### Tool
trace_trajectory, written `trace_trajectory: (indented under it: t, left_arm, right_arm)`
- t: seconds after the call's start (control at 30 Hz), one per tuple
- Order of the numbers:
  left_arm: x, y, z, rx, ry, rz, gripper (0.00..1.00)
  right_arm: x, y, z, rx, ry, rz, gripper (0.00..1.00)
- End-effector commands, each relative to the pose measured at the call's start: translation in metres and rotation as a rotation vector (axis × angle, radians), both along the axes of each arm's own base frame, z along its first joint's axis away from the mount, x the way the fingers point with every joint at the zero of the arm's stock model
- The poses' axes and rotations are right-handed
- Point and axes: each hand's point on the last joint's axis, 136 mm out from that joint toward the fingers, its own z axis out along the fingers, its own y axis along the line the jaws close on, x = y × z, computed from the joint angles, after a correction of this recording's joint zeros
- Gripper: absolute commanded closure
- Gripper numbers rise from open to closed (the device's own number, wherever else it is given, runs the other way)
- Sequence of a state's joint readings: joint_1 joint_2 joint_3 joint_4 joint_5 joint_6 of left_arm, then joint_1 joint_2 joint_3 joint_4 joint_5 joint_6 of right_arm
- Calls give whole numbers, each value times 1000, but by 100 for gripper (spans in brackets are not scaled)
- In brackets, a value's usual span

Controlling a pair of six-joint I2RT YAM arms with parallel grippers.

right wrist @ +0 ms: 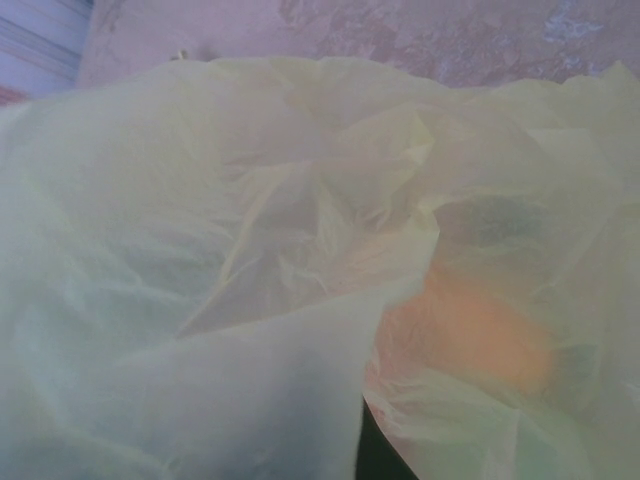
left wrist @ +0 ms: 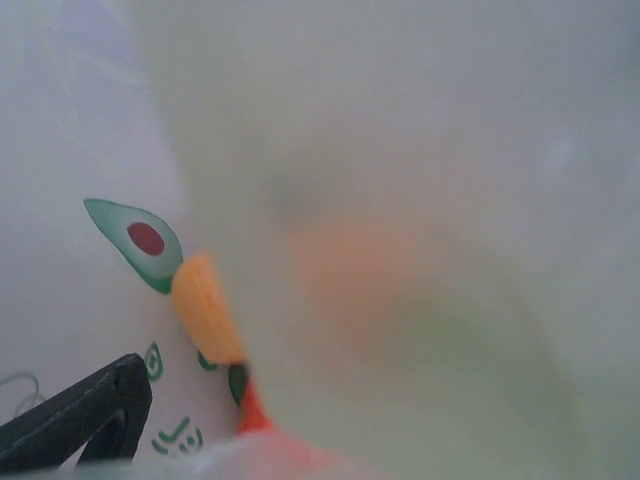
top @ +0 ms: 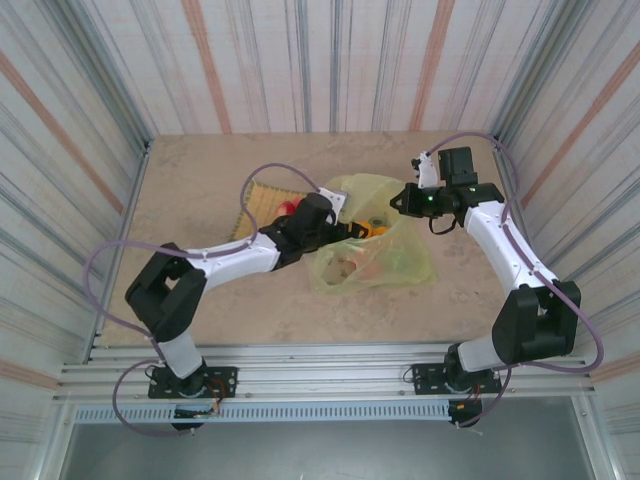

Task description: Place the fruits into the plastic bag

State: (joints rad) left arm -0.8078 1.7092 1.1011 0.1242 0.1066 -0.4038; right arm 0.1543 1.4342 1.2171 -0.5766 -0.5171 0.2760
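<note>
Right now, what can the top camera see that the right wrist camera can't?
Top camera: the square woven straw-yellow mat with a small round red fruit on it, and the left claw at the mouth of the thin translucent yellow-green plastic bag. Right wrist camera: that bag's fine crinkles close up. Both: the bag and a round orange fruit showing through it.

Plastic bag — thin, crinkly, translucent film
</note>
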Motion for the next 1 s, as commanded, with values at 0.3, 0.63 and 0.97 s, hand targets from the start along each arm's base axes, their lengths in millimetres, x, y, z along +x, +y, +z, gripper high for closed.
trace_trajectory:
  t: [0.3,0.63,0.97]
  left_arm:
    - [-59,24,42,-56,-8,-251,8]
    - [-76,62,76,-146,-48,-322,8]
    - [-37,143,95,-211,-62,16,8]
  right_arm:
    - [3,-7,0,-21,-1,-11,100]
    - [2,-8,-2,-28,1,-15,100]
    - [3,-9,-3,-27,-1,-16,100]
